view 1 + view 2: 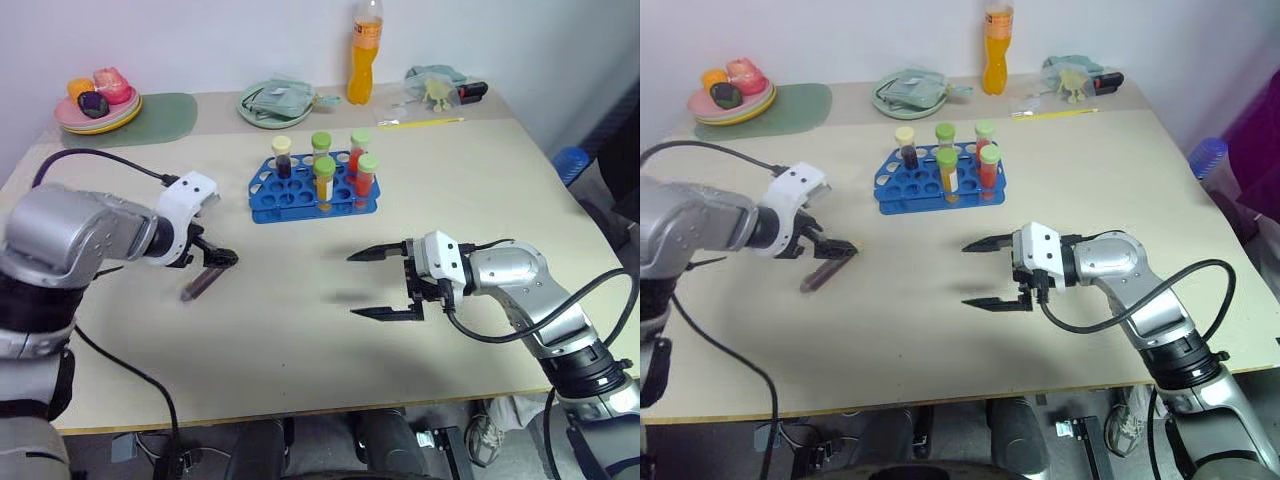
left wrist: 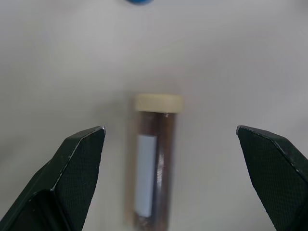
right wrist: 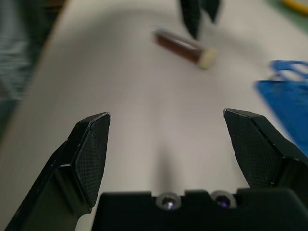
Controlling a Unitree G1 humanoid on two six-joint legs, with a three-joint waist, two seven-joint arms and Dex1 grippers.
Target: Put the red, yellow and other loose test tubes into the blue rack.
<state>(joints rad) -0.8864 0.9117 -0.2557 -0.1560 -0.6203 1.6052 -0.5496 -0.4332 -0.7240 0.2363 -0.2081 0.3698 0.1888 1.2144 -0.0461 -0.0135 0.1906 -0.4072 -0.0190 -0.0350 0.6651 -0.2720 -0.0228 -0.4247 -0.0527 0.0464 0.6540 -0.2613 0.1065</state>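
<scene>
Both grippers stand with their black fingers spread wide and nothing between them. On the robot's left, the left gripper (image 1: 215, 257) angles down over a loose brown test tube (image 1: 200, 281) with a cream cap, which lies flat on the beige table (image 1: 300, 340); in the left wrist view that tube sits on the tabletop between the two parted fingers (image 2: 79, 168), touching neither. Toward the right, the right gripper (image 1: 370, 283) is above bare tabletop, well apart from the tube, its fingers pointing toward the robot's left; its wrist view looks across the table to the brown tube and to a corner of the blue rack (image 3: 284, 106). Farther back, near the table's middle, the blue rack stands with five capped tubes upright in it: a dark one with a cream cap (image 1: 283, 157), a green-capped tube (image 1: 321, 149) behind, a yellow-filled one (image 1: 324, 181) in front, and two red-orange ones (image 1: 362, 165) at the rack's right end. Along the far edge sit a plate of toy food (image 1: 98, 108) on a green mat, a pale green dish (image 1: 275, 102) and an orange drink bottle (image 1: 365, 50).
</scene>
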